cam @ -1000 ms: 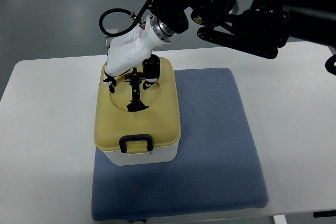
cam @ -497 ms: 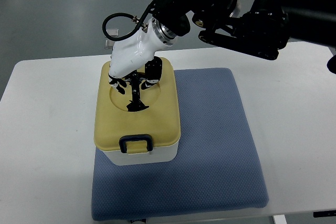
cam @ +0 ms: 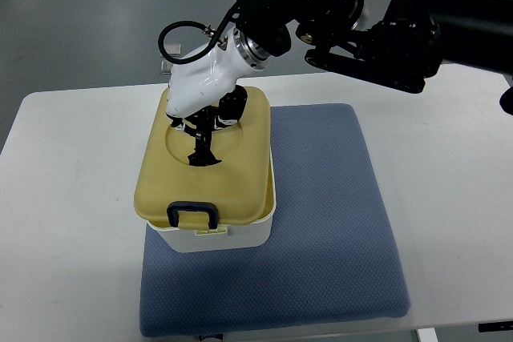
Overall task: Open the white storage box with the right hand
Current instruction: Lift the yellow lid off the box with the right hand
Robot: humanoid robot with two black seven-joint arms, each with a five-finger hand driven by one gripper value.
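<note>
The white storage box (cam: 244,234) stands on the left part of a blue mat (cam: 329,222). Its yellow lid (cam: 236,174) has a dark blue latch (cam: 191,215) at the front and a round recess with a black handle (cam: 200,152). My right hand (cam: 202,124), white with black fingers, reaches down into the recess and is curled on the handle. The lid is raised and skewed to the left at the front, off the box's rim. The left arm is out of view.
The mat lies on a white table (cam: 72,198). My dark right arm (cam: 377,14) crosses above the table's far edge from the upper right. A black cable loop (cam: 178,38) sticks out by the wrist.
The lid has come up off the box and its front with the latch has swung left. My right hand has moved slightly with it.
</note>
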